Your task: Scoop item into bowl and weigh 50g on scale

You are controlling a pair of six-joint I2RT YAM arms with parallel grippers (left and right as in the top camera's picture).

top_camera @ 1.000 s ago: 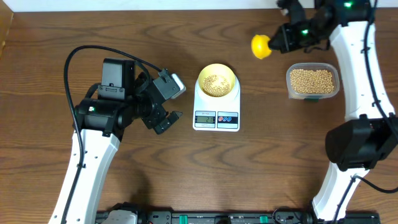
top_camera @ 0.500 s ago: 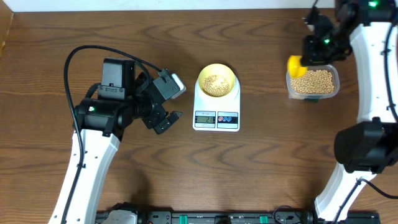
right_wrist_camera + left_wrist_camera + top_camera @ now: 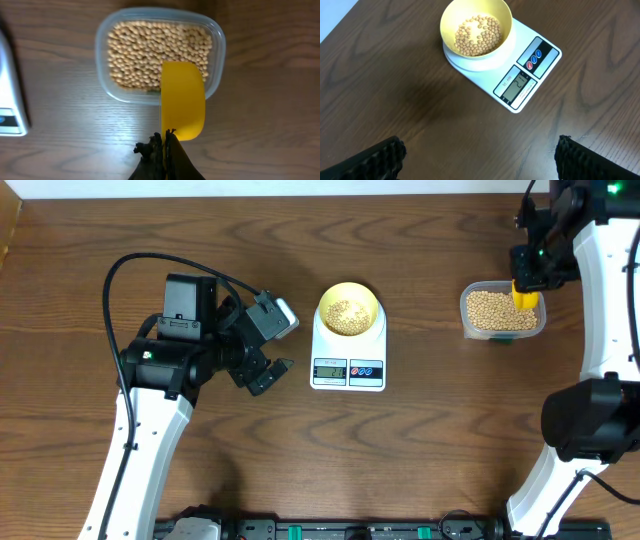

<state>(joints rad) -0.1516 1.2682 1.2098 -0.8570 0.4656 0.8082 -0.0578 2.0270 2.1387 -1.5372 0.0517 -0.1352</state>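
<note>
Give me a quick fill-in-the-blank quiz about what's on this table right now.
The pale yellow bowl sits on the white ____.
The right gripper holds a yellow ____ at the clear tub.
That tub is filled with tan ____.
Missing words: scale; scoop; beans.

Probably a lab: robot arms (image 3: 150, 410) at a wooden table (image 3: 300, 460).

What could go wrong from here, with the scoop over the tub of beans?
The scoop hangs over the rim of the tub; digging there might tip the tub or push beans out. The bowl on the scale already holds beans, so a full scoop might overshoot 50 g.
</note>
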